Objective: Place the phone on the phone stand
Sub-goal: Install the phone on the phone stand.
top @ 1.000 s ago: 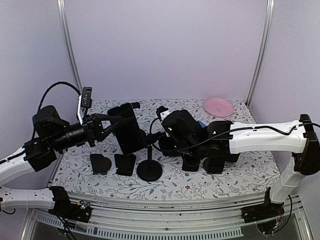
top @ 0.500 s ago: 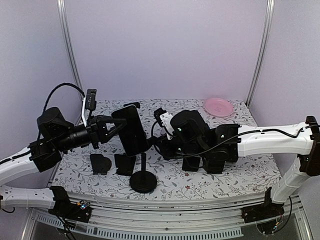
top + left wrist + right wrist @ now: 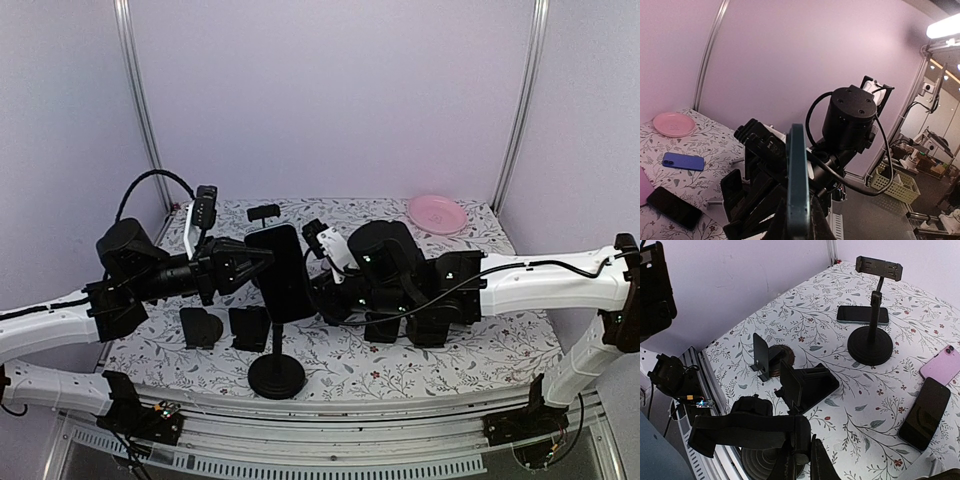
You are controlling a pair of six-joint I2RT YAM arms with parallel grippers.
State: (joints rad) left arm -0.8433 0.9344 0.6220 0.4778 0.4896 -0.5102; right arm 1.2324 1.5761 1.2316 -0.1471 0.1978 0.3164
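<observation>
Lilac-walled enclosure with a floral-patterned table (image 3: 470,350).

**Arms:** two, meeting over the table's middle.

**Phones:** five counted across the views.
- One dark phone (image 3: 285,275) stands upright and edge-on, grasped between the left fingers (image 3: 240,262).
- It sits just beside the right fingers (image 3: 790,462), above the stem of the phone stand (image 3: 277,375).
- It hides the stand's head in the top view, so whether it touches the clamp cannot be told.
- Four phones lie flat, well beyond both sets of fingers: a blue phone (image 3: 683,161), a black phone (image 3: 674,207), a pink phone (image 3: 942,365) and a teal-edged phone (image 3: 862,315).

**Tall stands:** two.
- The phone stand has the right fingers clenched on one end of its head, with its round base below them.
- A second tall stand (image 3: 870,342) is free, just in front of the teal-edged phone.

**Low wedge stands:** two are seen clearly, one (image 3: 762,355) and another (image 3: 802,385), below the left fingers. Further dark shapes under the right arm cannot be identified.

**Plates:** one pink plate (image 3: 437,213), far behind the right fingers.
</observation>
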